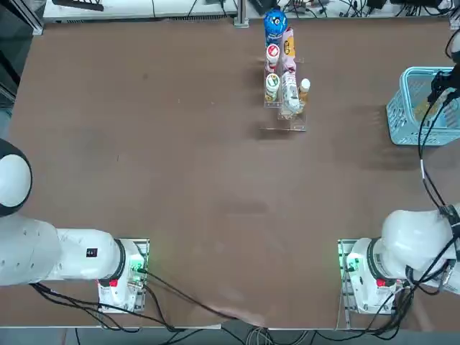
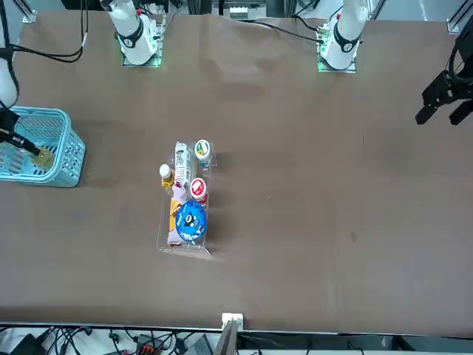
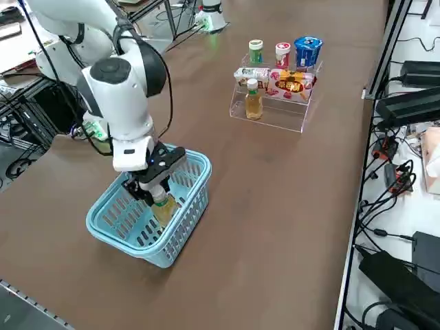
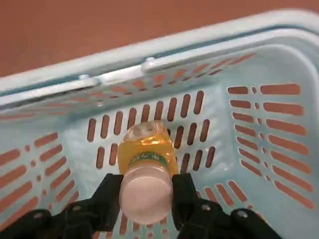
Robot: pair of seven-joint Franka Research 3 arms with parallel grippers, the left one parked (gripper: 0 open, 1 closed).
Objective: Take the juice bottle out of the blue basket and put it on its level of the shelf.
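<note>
The blue basket (image 3: 184, 232) stands on the brown table (image 3: 275, 213), and the juice bottle (image 4: 148, 149) is inside its walls, tilted, with its white cap (image 4: 146, 194) uppermost. The right gripper (image 4: 148, 188) reaches down into the basket, its two fingers closed on the bottle from opposite sides, just around the cap and neck. To the robot's left of the basket, well apart from it, stands the clear stepped shelf (image 3: 280, 117). On the shelf's side nearer the basket is a second amber bottle (image 3: 254, 106), upright, with a white cap. The shelf also carries a green-topped bottle (image 3: 256, 52) and a red-topped bottle (image 3: 282, 55), both farther from the basket than that amber one, along with a blue-lidded tub (image 1: 275, 23) and a colorful packet (image 3: 291, 84) lying flat beside a whitish one (image 3: 250, 74).
</note>
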